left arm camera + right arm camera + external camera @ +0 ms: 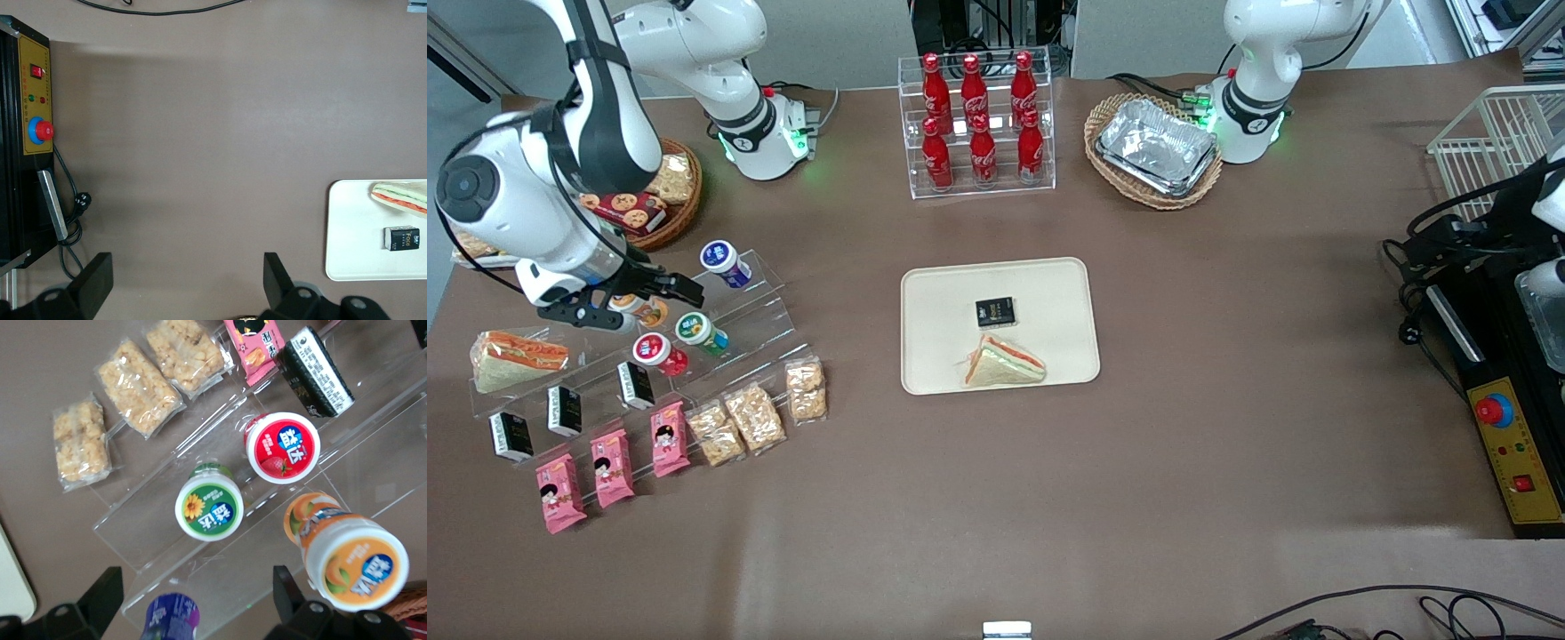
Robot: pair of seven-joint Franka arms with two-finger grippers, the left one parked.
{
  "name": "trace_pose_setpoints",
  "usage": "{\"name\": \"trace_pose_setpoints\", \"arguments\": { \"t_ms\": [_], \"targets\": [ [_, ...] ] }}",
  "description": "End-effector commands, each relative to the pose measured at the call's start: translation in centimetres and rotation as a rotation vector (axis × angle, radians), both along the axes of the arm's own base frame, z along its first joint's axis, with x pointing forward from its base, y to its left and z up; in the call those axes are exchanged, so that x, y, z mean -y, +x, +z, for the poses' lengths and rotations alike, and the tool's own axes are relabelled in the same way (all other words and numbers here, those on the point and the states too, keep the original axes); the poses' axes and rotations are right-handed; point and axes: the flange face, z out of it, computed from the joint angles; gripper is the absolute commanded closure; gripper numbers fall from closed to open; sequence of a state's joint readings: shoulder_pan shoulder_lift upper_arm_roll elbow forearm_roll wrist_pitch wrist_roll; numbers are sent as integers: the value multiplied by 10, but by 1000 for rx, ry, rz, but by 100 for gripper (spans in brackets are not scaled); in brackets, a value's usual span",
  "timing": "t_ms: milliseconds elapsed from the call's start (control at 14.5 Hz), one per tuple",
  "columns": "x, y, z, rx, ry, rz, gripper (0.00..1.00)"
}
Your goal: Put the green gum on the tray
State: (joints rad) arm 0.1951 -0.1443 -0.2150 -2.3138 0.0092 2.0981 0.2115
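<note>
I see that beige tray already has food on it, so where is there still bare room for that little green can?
On the tray, the stretch nearest the working arm is bare, as is the strip above the black packet. The corner around the sandwich is crowded. The green gum sits tight among other canisters on the clear rack; the open tool hovers above them.

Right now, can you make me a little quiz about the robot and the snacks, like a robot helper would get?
1. True or false: the green gum already lies on the tray.
2. What two things lie on the tray? A) sandwich and small black box; B) cola bottle and red gum; C) two pink snack packs.
3. Fill in: the gripper hovers with open jaws over the clear stand, right above the ___ gum.

Key: 1 false, it sits on the clear stand. 2 A. 3 orange.
</note>
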Motion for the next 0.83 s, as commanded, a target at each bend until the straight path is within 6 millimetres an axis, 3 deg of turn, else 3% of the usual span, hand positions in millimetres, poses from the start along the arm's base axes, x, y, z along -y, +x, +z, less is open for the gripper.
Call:
{"name": "trace_pose_setpoints", "arguments": {
  "t_ms": [0, 345, 759],
  "targets": [
    [9, 5, -24, 19, 26, -71, 0],
    [5, 3, -46, 41, 12, -154, 0],
    [-6, -1, -58, 33, 2, -220, 0]
  ]
}}
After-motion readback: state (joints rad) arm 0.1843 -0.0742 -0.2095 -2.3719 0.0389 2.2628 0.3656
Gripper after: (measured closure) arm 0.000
